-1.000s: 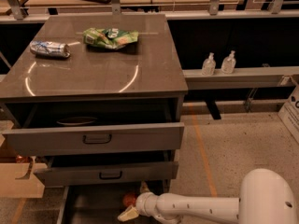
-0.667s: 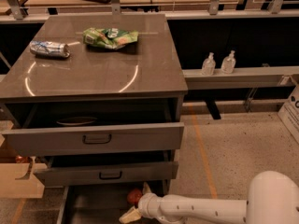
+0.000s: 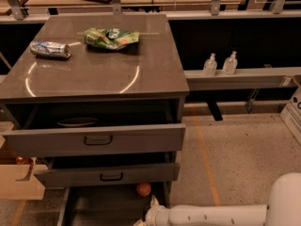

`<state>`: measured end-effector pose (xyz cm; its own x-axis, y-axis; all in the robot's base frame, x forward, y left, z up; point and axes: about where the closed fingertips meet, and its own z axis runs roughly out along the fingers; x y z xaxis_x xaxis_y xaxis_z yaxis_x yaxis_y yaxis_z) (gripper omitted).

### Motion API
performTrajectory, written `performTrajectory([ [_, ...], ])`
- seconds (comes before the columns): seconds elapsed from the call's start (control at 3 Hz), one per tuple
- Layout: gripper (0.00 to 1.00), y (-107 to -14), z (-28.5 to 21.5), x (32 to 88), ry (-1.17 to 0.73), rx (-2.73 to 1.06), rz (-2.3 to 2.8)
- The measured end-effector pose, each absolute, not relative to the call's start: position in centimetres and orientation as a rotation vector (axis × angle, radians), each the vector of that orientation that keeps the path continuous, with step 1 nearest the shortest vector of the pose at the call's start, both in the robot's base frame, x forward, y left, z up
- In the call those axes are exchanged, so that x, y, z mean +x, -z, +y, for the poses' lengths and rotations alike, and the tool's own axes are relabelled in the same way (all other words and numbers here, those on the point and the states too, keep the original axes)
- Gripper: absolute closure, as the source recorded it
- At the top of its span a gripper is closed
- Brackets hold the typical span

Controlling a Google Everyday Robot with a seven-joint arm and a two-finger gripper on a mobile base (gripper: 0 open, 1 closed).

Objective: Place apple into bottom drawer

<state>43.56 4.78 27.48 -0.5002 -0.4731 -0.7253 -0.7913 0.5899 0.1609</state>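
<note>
Apple point(image 3: 143, 189) on bottom drawer point(image 3: 101, 205) floor, just beyond spread, empty fingers point(image 3: 153, 201) of gripper point(image 3: 146, 212).

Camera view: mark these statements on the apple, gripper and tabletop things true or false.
1. The apple lies in the bottom drawer. True.
2. The silver can stands upright on the cabinet top. False: it lies on its side.
3. The gripper hovers over the cabinet top. False: it is low, at the bottom drawer's right front.
4. The green snack bag lies on the cabinet top. True.
</note>
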Motion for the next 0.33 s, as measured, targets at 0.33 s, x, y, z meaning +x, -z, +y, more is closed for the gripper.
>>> performTrajectory([
  [0.33, 0.00, -27.66, 4.92, 42.44, -0.658, -1.006, 2.192],
])
